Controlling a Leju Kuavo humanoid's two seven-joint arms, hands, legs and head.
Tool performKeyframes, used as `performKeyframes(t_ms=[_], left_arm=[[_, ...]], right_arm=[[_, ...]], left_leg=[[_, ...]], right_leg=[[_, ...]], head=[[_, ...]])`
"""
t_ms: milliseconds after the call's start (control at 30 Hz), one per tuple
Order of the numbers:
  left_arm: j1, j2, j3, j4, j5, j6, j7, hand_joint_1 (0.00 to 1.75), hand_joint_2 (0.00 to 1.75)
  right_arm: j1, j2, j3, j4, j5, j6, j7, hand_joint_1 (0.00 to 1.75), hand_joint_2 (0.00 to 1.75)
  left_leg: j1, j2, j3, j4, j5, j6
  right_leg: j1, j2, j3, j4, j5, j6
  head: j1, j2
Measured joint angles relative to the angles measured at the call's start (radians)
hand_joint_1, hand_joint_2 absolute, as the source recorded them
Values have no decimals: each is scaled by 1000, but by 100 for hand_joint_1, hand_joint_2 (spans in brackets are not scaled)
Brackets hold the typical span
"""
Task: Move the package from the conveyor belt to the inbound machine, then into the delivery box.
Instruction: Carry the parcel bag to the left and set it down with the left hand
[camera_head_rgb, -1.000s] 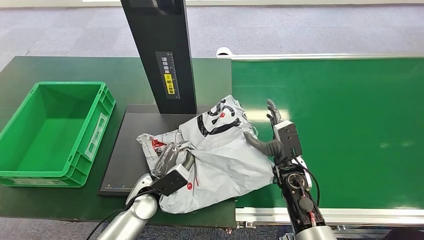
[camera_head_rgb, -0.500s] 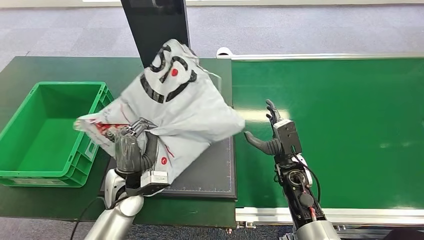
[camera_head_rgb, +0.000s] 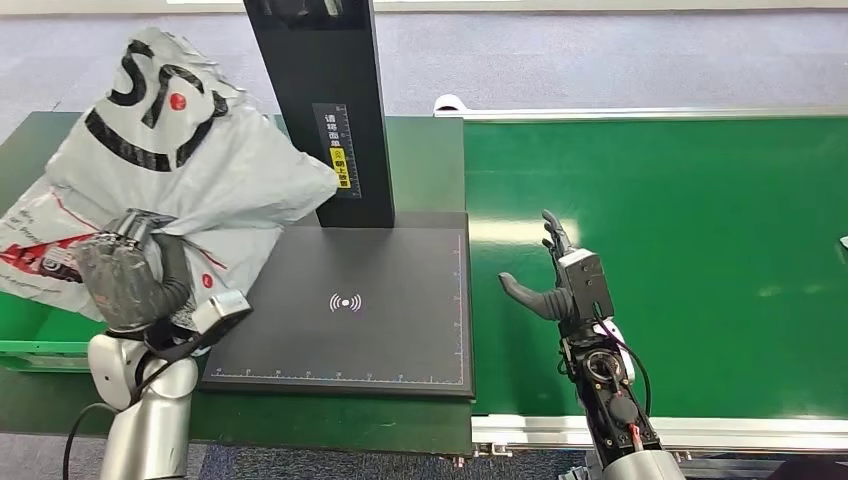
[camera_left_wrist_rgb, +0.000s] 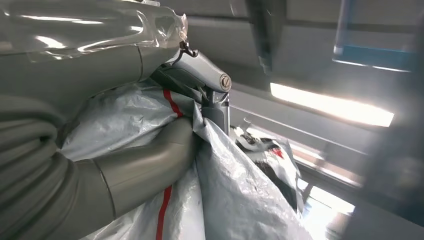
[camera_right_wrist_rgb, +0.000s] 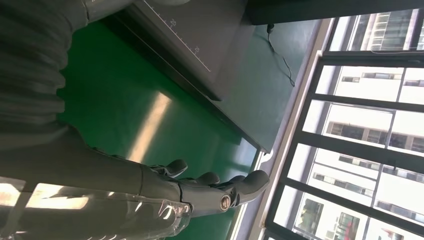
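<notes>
A crumpled grey plastic package (camera_head_rgb: 190, 170) with black lettering and red marks hangs in the air over the green delivery box (camera_head_rgb: 40, 325), hiding most of it. My left hand (camera_head_rgb: 130, 280) grips its lower edge; the left wrist view has the grey film (camera_left_wrist_rgb: 235, 190) bunched between thumb and fingers. The inbound machine's black scan plate (camera_head_rgb: 345, 305) lies bare, its black post (camera_head_rgb: 325, 110) rising behind. My right hand (camera_head_rgb: 555, 280) stands open over the green conveyor belt (camera_head_rgb: 680, 250), holding nothing, its fingers (camera_right_wrist_rgb: 215, 187) stretched out.
The dark green table (camera_head_rgb: 420, 150) carries the machine and box. The belt's metal rail (camera_head_rgb: 560, 430) runs along the near edge, with grey carpet beyond the table.
My left hand has lifted the package off the scan plate and swung it left, up over the delivery box. The right hand has stayed open over the belt.
</notes>
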Motion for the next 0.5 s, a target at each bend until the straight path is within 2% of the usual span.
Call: performKeyframes(t_ms=[67,167,300,367,500], left_arm=[[-35,-4,103,28,1,0,26,175,175],[-78,-6,244,69,-3,0,17,175,175],[-124,-6,373,118,-66,0,35,175,175],[-138,3,403,153,-117,0,108,175,175],[-145,35,409,224,-203,0,278,175,175]], right_arm=[[19,-1,0,-19,1,-1,8,0,175],[40,-3,0,-39,7,-2,17,0,175],[46,-2,0,-49,14,-1,22,0,175],[47,-2,0,-52,19,-1,24,0,175],[48,1,0,-59,30,1,31,0,175]], left_leg=[[0,1,0,0,0,0],[0,2,1,0,0,0],[0,2,0,0,0,0],[0,1,0,0,0,0],[0,1,0,0,0,0]], right_leg=[[0,1,0,0,0,0],[1,2,-1,0,0,-1],[0,2,0,0,0,-1],[0,2,0,0,0,0],[0,2,-1,0,0,0]], head=[[0,0],[0,0],[0,0],[0,0],[0,0]])
